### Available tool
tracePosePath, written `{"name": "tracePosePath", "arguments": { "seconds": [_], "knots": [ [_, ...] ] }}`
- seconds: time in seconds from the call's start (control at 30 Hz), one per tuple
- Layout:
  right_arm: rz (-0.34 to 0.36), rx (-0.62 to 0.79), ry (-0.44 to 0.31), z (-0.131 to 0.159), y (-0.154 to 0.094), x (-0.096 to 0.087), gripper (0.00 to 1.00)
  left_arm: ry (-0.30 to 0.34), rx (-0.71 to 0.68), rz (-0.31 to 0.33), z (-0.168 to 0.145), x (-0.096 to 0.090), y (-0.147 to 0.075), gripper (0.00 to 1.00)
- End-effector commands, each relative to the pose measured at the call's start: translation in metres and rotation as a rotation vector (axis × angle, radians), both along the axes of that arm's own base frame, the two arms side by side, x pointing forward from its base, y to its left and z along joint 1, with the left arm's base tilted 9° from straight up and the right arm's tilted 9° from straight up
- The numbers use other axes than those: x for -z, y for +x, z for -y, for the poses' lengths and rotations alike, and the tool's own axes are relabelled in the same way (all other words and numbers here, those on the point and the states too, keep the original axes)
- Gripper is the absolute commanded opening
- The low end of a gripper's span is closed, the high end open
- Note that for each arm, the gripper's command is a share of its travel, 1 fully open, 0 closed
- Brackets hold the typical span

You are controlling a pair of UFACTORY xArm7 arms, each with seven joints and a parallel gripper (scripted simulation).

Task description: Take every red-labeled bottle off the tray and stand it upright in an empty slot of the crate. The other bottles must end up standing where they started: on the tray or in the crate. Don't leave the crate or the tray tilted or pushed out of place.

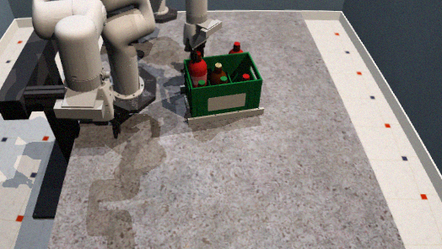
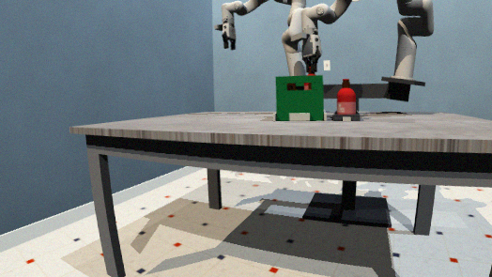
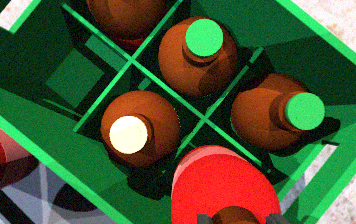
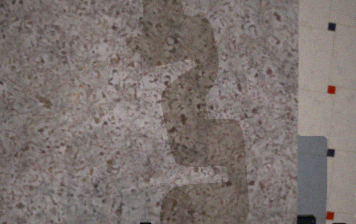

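1. Nearest, at left: the right gripper (image 1: 115,130) (image 2: 229,45) (image 4: 225,222) hangs over the table with its fingers wide apart and nothing between them.

2. Farther back, near the middle, stands the green crate (image 1: 255,99) (image 2: 299,102) (image 3: 25,107). Its near row holds, left to right, two green-capped bottles and a red-capped bottle (image 1: 245,77) (image 3: 127,15).

3. In the crate's far row, the white-capped bottle (image 1: 218,73) (image 3: 140,105) has the middle slot; the slot to its right is empty.

4. At the far left corner is the held bottle (image 1: 197,70) (image 2: 311,74) (image 3: 225,185), red-bodied with a brown neck. It is in or just above that slot, taller in view than its neighbors; whether its base touches the floor of the crate cannot be told.

5. Its long axis runs close to vertical, neck up, base down; any slight lean is hard to judge.

6. The left gripper (image 1: 198,51) (image 2: 312,67) (image 3: 239,218) is partly closed, its fingers pinching that bottle's neck from both sides.

7. It will likely handle as stiff, smooth glass, fairly heavy and breakable. The neck seems the right hold, leaving the body room between dividers; it could swing or slip if knocked.

8. Farthest, beyond the crate, the other red bottle (image 1: 236,50) (image 2: 346,102) (image 3: 12,160) stands upright on the tray (image 2: 335,118), neck up.
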State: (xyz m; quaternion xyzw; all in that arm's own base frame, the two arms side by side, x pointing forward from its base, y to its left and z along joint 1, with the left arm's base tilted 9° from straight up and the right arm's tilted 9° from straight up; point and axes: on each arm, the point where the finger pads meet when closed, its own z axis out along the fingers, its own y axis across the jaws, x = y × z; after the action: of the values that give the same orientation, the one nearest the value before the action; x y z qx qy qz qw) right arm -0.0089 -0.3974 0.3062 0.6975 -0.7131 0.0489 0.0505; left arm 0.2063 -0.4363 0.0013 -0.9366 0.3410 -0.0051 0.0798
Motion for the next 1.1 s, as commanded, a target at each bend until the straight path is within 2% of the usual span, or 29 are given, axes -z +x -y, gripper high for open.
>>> {"name": "tracePosePath", "arguments": {
  "seconds": [0.0, 0.47, 1.07],
  "knots": [
    [0.001, 0.0, -0.004, 0.0007, 0.0, -0.0016, 1.0, -0.004, 0.001, 0.002, 0.0014, 0.0007, 0.0002, 0.0],
    [0.001, 0.0, -0.004, 0.0007, 0.0, -0.0016, 1.0, -0.004, 0.001, 0.002, 0.0002, 0.0089, 0.0007, 0.0],
    [0.001, 0.0, -0.004, 0.0007, 0.0, -0.0016, 1.0, -0.004, 0.001, 0.002, 0.0001, 0.0096, 0.0008, 0.0]
  ]
}}
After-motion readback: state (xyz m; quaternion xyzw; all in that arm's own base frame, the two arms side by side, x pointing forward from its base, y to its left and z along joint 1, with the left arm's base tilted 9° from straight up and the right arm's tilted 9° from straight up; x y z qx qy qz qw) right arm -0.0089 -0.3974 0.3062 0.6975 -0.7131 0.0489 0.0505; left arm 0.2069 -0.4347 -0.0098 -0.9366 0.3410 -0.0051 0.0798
